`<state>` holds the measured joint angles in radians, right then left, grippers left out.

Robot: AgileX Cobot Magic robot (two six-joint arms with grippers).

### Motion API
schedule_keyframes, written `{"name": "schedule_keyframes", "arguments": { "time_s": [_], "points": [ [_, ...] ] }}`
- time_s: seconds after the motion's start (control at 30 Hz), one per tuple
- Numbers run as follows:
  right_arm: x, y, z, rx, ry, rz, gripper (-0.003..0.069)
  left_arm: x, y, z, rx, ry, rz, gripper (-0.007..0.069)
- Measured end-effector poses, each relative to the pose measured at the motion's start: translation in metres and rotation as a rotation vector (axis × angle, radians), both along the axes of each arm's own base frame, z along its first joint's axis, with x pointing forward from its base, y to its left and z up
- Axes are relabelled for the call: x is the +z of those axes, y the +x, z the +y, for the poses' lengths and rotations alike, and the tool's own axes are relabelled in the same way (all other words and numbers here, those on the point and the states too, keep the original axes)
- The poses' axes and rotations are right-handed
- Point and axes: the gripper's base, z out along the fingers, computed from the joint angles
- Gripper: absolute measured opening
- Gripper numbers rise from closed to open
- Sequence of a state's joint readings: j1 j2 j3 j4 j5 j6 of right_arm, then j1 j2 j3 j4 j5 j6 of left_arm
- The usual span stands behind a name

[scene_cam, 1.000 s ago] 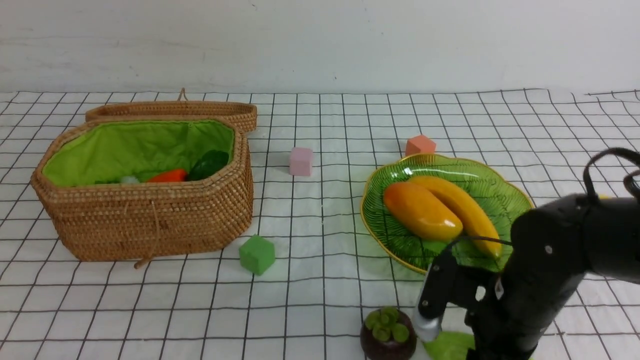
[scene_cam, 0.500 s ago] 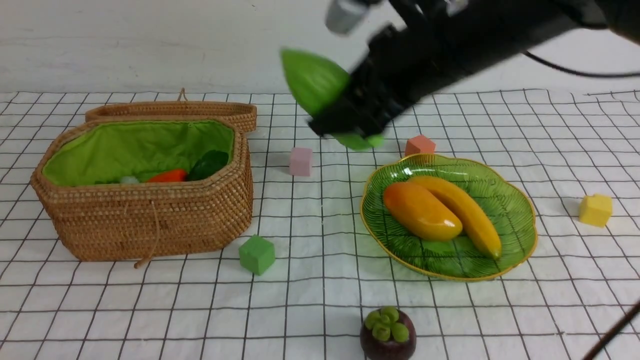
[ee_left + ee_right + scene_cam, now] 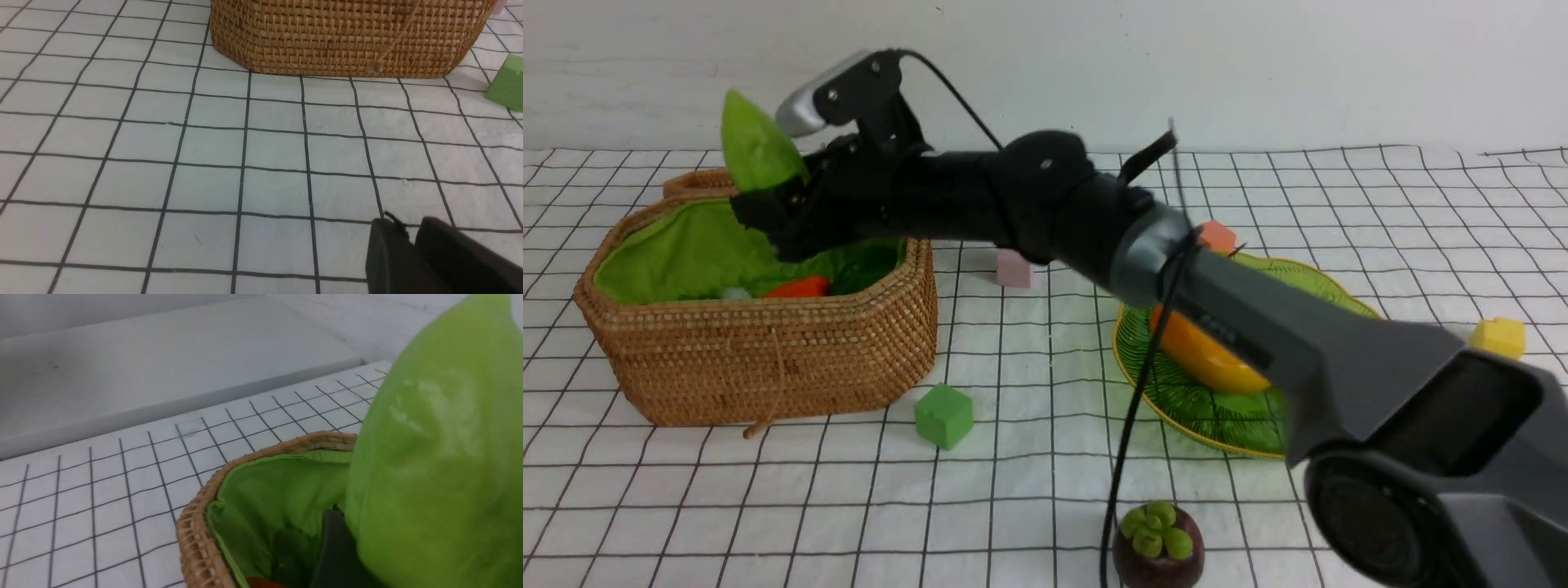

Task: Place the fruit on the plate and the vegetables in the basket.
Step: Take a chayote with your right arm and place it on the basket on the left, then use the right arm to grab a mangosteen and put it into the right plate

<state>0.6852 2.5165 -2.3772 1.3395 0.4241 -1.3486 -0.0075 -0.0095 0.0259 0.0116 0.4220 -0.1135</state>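
Open basket point(image 3: 768, 359) mouth, lid back

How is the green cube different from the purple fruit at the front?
The green cube is boxy with flat sides; the mangosteen is round. The cube is one bright green all over; the mangosteen is dark purple with a green cap. The cube sits near the basket; the mangosteen sits nearer the camera. Both rest on the cloth, untouched.

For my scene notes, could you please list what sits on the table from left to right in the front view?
Woven brown wicker basket → green cube → pink cube → dark-purple mangosteen → translucent green glass plate → yellow cube.
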Motion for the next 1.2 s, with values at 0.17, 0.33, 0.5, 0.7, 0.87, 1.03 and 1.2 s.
{"name": "schedule_keyframes", "arguments": {
  "time_s": [0.17,0.33,0.5,0.7,0.87,1.03,1.2],
  "points": [
    [0.0,0.001,0.002,-0.021,0.012,-0.004,0.0467,0.0,0.0,0.0,0.0,0.0,0.0,0.0092],
    [0.015,-0.003,-0.003,0.036,0.009,-0.023,0.0658,0.0,0.0,0.0,0.0,0.0,0.0,0.0092],
    [0.068,-0.024,-0.033,0.226,-0.125,-0.025,0.0659,0.0,0.0,0.0,0.0,0.0,0.0,0.0092],
    [0.162,-0.058,-0.138,0.163,-0.324,0.054,0.0598,0.0,0.0,0.0,0.0,0.0,0.0,0.0092],
    [0.17,-0.092,-0.222,-0.068,-0.447,0.141,0.0598,0.0,0.0,0.0,0.0,0.0,0.0,0.0098],
    [0.109,-0.122,-0.236,-0.147,-0.552,0.38,0.0603,0.0,0.0,0.0,0.0,0.0,0.0,0.0104],
    [0.043,-0.146,-0.22,-0.171,-0.633,0.638,0.0603,0.0,0.0,0.0,0.0,0.0,0.0,0.011]
  ]
}}
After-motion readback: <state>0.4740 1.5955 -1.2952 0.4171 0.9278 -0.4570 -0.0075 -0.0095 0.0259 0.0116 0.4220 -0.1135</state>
